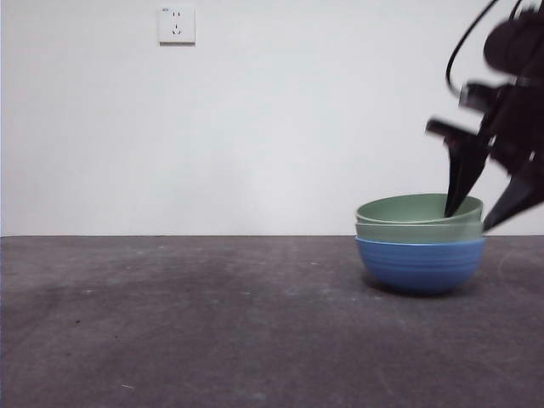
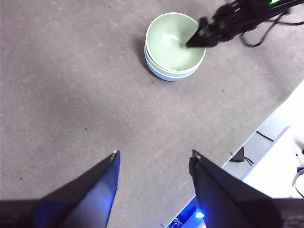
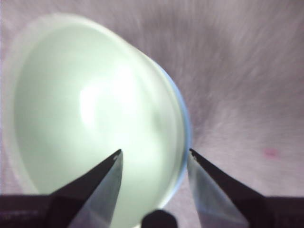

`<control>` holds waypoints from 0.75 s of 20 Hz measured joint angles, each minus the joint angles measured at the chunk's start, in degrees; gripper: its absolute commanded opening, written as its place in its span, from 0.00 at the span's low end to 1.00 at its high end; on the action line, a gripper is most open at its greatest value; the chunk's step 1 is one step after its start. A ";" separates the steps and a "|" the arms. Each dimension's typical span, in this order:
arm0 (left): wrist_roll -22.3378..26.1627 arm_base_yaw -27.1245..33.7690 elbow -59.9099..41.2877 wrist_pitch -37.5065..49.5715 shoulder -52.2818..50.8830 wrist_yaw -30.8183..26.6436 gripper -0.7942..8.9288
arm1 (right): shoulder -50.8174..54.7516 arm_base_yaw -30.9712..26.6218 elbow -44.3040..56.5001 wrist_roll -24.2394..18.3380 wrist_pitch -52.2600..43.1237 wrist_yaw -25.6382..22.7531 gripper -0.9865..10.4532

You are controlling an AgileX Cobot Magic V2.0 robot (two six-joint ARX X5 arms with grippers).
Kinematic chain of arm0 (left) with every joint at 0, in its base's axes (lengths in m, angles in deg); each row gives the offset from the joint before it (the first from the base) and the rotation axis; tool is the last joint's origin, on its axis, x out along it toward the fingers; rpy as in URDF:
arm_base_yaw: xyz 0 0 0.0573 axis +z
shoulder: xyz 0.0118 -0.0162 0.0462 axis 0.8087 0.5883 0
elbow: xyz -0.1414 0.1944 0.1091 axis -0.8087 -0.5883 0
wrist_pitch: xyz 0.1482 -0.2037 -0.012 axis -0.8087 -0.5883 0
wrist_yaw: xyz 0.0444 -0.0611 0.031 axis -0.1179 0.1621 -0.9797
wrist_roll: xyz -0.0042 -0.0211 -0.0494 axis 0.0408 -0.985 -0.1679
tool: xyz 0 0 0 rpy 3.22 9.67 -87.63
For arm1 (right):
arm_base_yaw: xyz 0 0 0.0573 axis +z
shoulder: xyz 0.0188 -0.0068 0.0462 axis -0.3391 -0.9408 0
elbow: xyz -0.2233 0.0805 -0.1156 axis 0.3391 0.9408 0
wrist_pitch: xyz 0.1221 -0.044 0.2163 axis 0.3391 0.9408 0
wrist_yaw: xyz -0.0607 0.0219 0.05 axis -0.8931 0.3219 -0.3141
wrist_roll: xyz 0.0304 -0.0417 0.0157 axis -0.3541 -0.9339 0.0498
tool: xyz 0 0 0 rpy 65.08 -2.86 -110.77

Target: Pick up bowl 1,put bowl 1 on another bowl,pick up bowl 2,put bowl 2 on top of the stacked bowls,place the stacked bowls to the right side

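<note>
Three bowls nested in one stack (image 1: 420, 246) on the grey table (image 1: 187, 323), toward the right side of the front view: blue bowl (image 1: 420, 265) at the bottom, two pale green bowls inside it, upper green bowl (image 1: 418, 208) tilted slightly. Same stack seen from above in the left wrist view (image 2: 174, 45), well away from that arm.

Right gripper (image 1: 486, 208) at the stack's right rim, jaws spread: one jaw tip inside the top green bowl, the other outside the rim, wall of the bowls between them, no firm pinch visible. Right wrist view blurred (image 3: 154, 159).

Left gripper (image 2: 154, 159) high above bare table, jaws spread, holding nothing.

White wall socket (image 1: 177, 25) on the wall behind
</note>
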 measured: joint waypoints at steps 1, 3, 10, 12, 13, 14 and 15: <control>0.00 0.00 0.00 0.02 0.00 0.00 0.34 | 2.51 -0.13 0.00 -0.55 1.14 -1.29 0.29; 0.15 0.00 0.00 0.09 0.00 0.00 0.34 | 6.80 -0.94 -0.02 -1.77 5.14 -3.58 0.29; 1.29 0.00 0.00 -0.02 0.00 0.00 0.34 | 23.67 -1.68 -0.02 -4.92 22.01 -3.76 0.28; 1.60 0.00 0.00 -0.87 0.00 0.00 0.34 | 28.30 -0.79 -0.02 -5.35 28.09 -2.25 0.28; 1.66 0.00 0.00 -1.18 0.00 0.00 0.34 | 30.40 -0.48 -0.02 -5.57 30.88 -0.98 0.28; 1.68 0.00 0.00 -1.42 0.00 0.00 0.34 | 32.50 -0.33 -0.02 -5.77 33.05 0.55 0.28; 1.75 0.00 0.00 -1.62 0.00 0.00 0.34 | 34.45 -0.31 0.00 -6.03 34.69 2.32 0.28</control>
